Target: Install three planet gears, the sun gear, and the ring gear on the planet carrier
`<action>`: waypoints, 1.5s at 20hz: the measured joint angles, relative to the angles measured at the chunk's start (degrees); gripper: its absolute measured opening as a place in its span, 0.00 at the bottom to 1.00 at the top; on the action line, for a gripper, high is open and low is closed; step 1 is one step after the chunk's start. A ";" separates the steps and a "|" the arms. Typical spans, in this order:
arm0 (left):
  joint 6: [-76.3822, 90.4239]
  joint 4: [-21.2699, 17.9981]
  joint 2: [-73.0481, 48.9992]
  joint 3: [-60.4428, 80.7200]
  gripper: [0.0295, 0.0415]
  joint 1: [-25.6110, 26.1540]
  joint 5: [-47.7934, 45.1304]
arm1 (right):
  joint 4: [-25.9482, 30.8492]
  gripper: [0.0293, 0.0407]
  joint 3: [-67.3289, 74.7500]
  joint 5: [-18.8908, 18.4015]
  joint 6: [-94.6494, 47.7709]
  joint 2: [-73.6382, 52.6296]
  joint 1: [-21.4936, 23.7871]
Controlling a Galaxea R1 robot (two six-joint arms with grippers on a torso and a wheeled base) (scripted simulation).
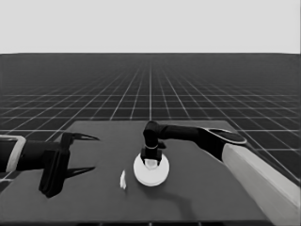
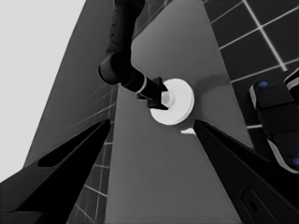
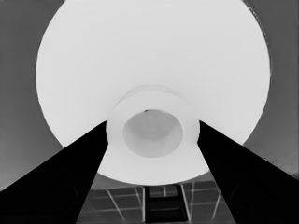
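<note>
The larger round part [image 1: 158,177], the ring gear, is held tilted above the table's middle, its raised hub up. My right gripper [image 1: 151,162] reaches down onto it from the right. In the right wrist view the right gripper [image 3: 153,123] has a finger pressed against each side of the hub of the larger round part [image 3: 149,56], shut on it. The left wrist view shows the same hold on the larger round part [image 2: 183,99] from afar. The planet gears, the sun gear and the planet carrier are hidden. My left gripper [image 1: 96,153] waits open over the table's left end.
A thin white piece [image 1: 122,180] stands just left of the disc, also seen as a thin white piece [image 2: 188,131] in the left wrist view. Dark machinery with blue lights [image 2: 275,121] sits past the table's edge.
</note>
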 joint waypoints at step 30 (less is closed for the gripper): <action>0.00 0.00 0.00 0.00 0.75 0.00 0.00 | -0.08 0.49 -0.14 0.02 15.01 -0.15 -0.56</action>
